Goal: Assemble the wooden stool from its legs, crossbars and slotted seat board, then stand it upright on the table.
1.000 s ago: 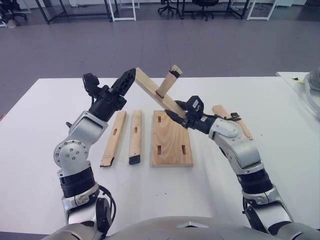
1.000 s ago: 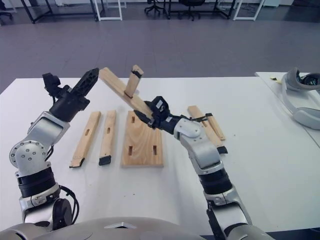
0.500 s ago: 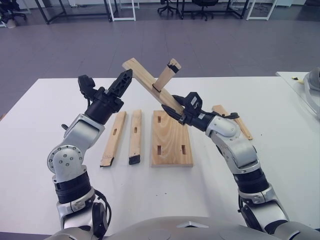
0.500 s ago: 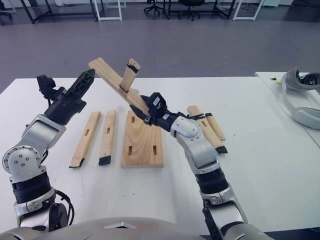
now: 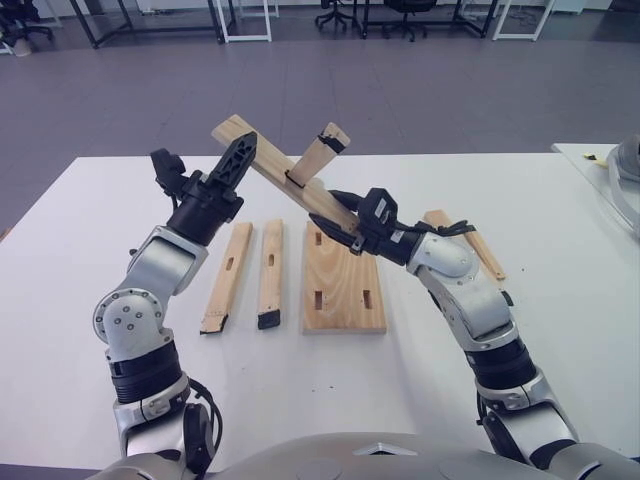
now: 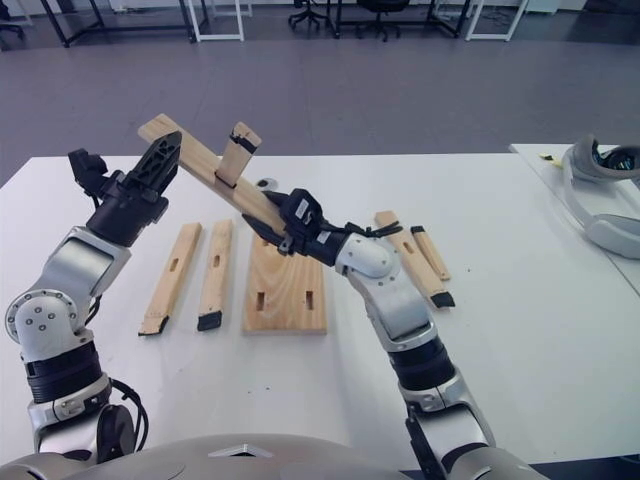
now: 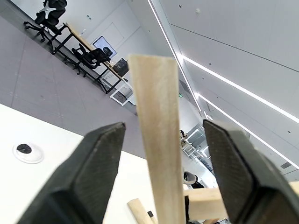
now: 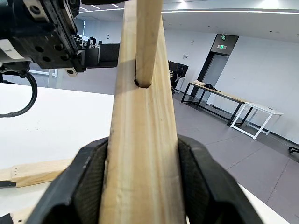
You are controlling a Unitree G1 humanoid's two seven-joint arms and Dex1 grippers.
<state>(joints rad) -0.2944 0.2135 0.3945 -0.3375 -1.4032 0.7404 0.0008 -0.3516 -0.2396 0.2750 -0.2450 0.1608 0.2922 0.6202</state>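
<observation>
Right gripper (image 5: pixel 340 218) is clamped on the leg (image 5: pixel 270 160), crossbar (image 5: pixel 318 158) seated just beyond; left gripper (image 7: pixel 161 140) is spread astride the far end, seemingly for steadying.

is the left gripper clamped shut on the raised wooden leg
No, the left wrist view shows the left gripper with its fingers spread apart, leaving a gap on each side of the wooden leg.

Heads up: the lower end of the leg (image 5: pixel 268 163) is buried between the jaws of the right gripper (image 5: pixel 328 210), can't see the tip. The short piece (image 8: pixel 148 42) slotted into it runs off frame beyond those jaws.
</observation>
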